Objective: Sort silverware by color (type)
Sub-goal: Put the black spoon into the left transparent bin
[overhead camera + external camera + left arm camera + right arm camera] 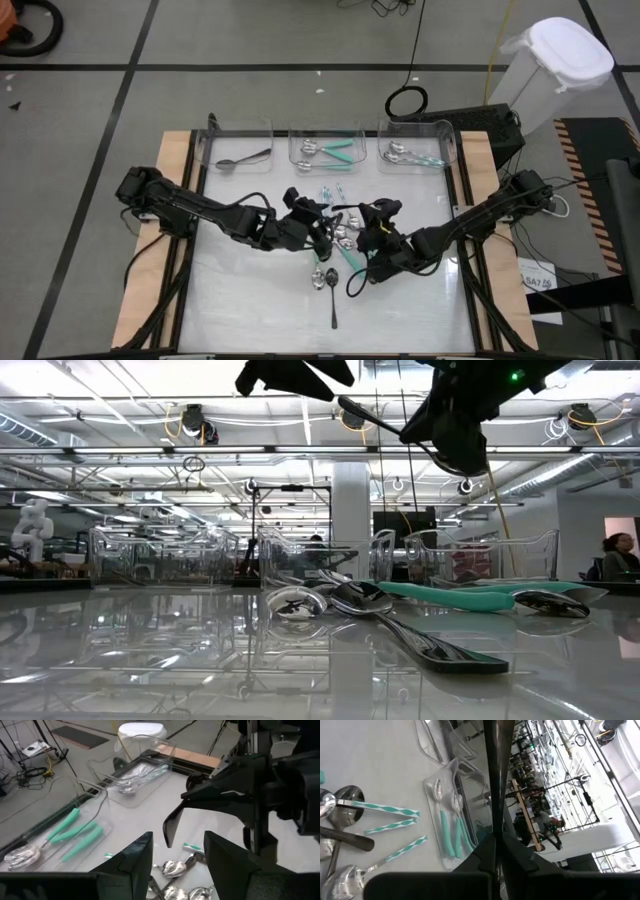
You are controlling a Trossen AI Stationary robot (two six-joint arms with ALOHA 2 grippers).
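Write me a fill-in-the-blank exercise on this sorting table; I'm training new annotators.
The right gripper is shut on a ___ utensil.
The left gripper stands ___ and empty above the pile.
The middle bin holds spoons with ___ handles.
The left bin holds ___ dark spoon.
Missing words: dark; open; teal; one.

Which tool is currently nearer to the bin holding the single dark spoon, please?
Left. The left tool is open over the pile, diagonally below that bin; the right tool, shut on a dark utensil, sits farther right.
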